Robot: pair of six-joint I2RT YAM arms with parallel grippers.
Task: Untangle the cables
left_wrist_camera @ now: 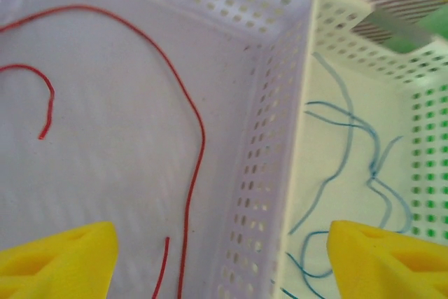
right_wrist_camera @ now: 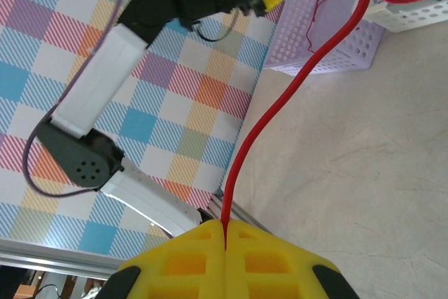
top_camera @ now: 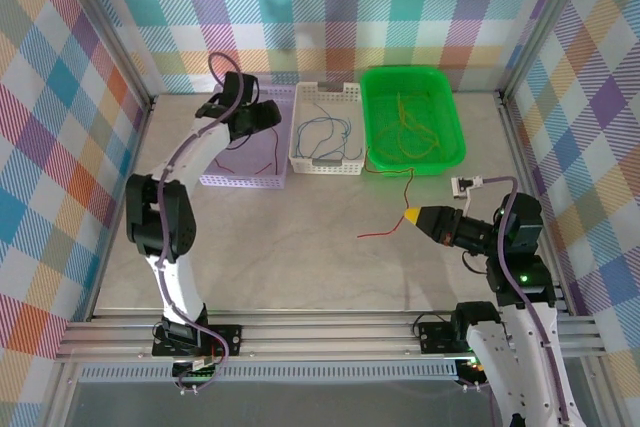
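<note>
Clamped tight on a red cable (right_wrist_camera: 302,70) with the right end effector (right_wrist_camera: 225,232), high over the bare worktop (top_camera: 300,257) on the right, nearer than the green basket (top_camera: 368,127). Running from that pinch up toward the green basket's near rim one way, trailing left across the worktop the other. Hard to say whether caught among the yellow and orange cables (top_camera: 403,122) lying inside that basket.

Hovering with the left end effector (left_wrist_camera: 220,236) spread apart and holding nothing, straddling the wall between the lilac basket (left_wrist_camera: 259,138) and the white basket (left_wrist_camera: 364,40) at far left. Looking down there on more red cables (left_wrist_camera: 201,138) loose on the lilac floor and blue-grey cables (left_wrist_camera: 374,171) looped over one another in the white one.

Judged as sorting by colour, with the held strand probably due for the lilac basket.

Expect very thin, light, limp wire with a slick jacket: nothing to push with, only to pull. Likely to droop, drag its tail and snag on basket perforations or neighbouring loops. Best taken near an end or on a free stretch away from crossings, pinched square between the pads, then lifted high and drawn slowly so as to slide out rather than tighten a knot.
</note>
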